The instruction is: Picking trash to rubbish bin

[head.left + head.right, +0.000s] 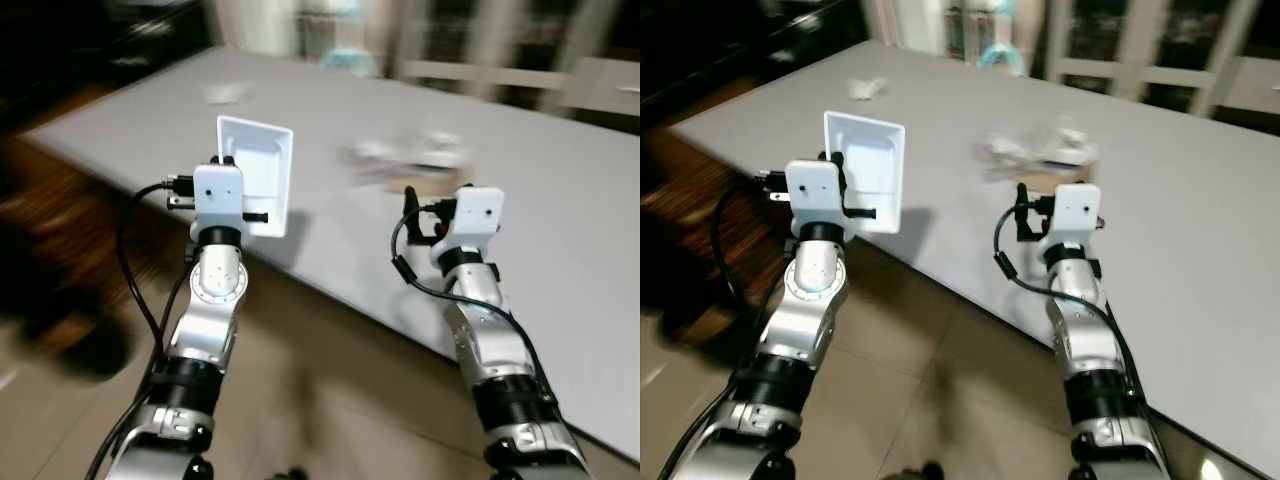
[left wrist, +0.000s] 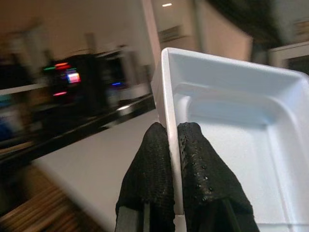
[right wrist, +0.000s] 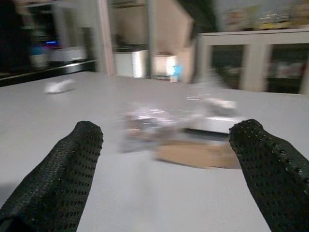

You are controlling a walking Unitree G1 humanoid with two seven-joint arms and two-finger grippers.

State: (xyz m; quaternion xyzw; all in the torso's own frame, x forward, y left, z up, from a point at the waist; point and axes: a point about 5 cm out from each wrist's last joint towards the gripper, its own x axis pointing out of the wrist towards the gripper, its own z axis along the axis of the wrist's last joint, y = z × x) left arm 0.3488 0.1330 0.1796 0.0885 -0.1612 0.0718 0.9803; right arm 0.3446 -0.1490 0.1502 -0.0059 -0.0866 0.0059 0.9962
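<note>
My left gripper (image 2: 173, 145) is shut on the rim of a white foam tray (image 1: 258, 172), held upright over the near edge of a grey table (image 1: 560, 190). The tray's hollow side (image 2: 241, 145) faces the camera on my wrist. My right gripper (image 3: 169, 145) stands open above the table, its two black fingers (image 3: 63, 174) wide apart. Ahead of it lies a blurred heap of clear plastic wrapping and a brown cardboard piece (image 3: 193, 152). That heap (image 1: 410, 158) sits mid-table. A small crumpled white scrap (image 1: 225, 93) lies far left.
Tiled floor (image 1: 330, 400) lies below the table's near edge. A dark wooden area (image 1: 60, 200) is to the left. Pale chairs or cabinets (image 1: 590, 85) stand behind the table. The pictures are blurred by motion.
</note>
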